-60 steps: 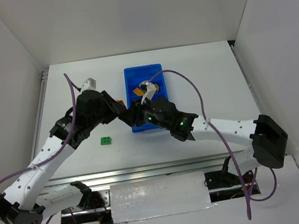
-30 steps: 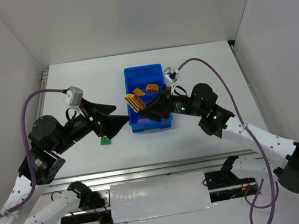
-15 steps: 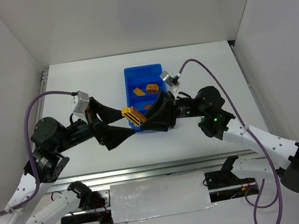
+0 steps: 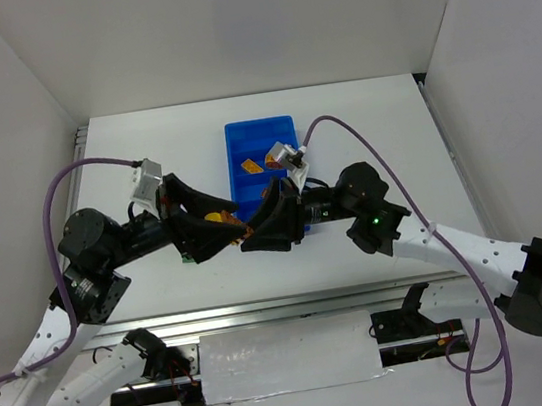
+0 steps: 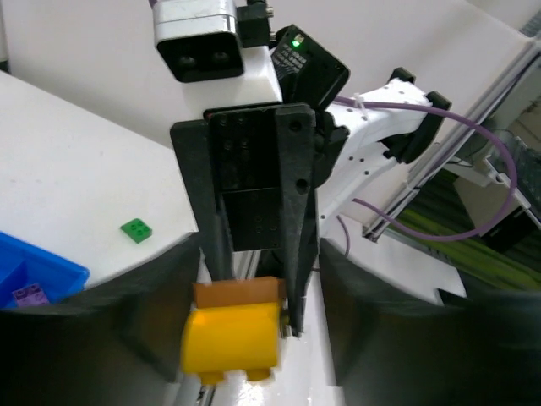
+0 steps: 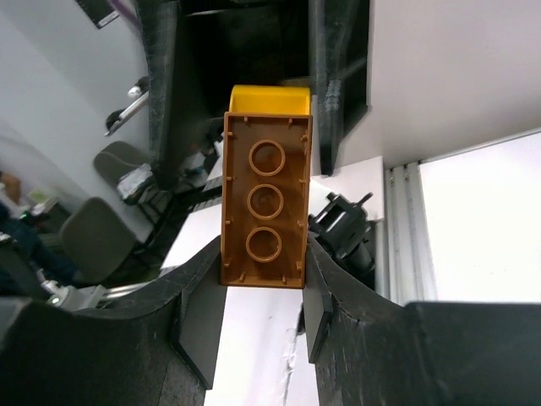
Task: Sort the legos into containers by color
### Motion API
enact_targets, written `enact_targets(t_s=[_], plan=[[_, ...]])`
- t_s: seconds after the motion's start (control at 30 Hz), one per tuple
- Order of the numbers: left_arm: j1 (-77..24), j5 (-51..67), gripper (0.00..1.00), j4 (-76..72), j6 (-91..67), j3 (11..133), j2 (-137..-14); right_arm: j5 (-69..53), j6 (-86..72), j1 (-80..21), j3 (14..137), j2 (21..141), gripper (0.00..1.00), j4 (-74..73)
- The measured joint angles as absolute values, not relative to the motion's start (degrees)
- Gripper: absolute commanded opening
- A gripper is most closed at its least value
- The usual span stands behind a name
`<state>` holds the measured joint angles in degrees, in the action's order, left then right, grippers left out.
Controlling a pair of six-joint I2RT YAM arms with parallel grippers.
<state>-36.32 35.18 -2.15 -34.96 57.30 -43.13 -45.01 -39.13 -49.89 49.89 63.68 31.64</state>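
The right fingers point(image 6: 203, 313) are clamped on a brown brick point(image 6: 264, 194) joined to a yellow brick point(image 6: 270, 98), held in the air just in front of the blue tray point(image 4: 258, 124). The left fingers point(image 5: 135, 321) flank the yellow one; they are open and do not grip it. A weak or crooked pinch could let a brick snap free during separation and land outside the tray. The worktop point(image 4: 372, 128) and walls point(image 4: 226, 27) are white, and one green brick point(image 5: 136, 229) lies loose.
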Motion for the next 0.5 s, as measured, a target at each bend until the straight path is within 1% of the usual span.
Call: enact_targets(t_s=[0.03, 0.2, 0.3, 0.37, 0.43, 0.5], plan=[[-36.32, 35.55, 0.85, -2.48, -34.96, 57.28, -43.09, -44.29, -38.76, -49.89, 49.89, 63.46, 0.00, 31.55], [-36.40, 36.95, 0.86, -3.46, -35.20, 57.21, -42.92, -40.91, -36.69, -49.87, 49.89, 61.95, 0.00, 30.39], [-36.42, 37.36, 0.83, -3.62, -35.24, 57.21, -42.92, -39.09, -35.03, -49.87, 49.95, 60.62, 0.00, 29.30], [-36.42, 37.34, 0.75, -3.92, -35.40, 57.21, -42.92, -38.33, -34.11, -49.87, 50.26, 59.96, 0.00, 28.58], [-36.40, 37.12, 0.69, -4.03, -35.51, 57.21, -42.92, -38.04, -33.43, -49.89, 50.35, 59.42, 0.00, 28.53], [-36.40, 36.95, 0.54, -4.12, -35.86, 57.21, -42.98, -37.91, -33.01, -49.91, 50.35, 58.87, 0.00, 28.32]])
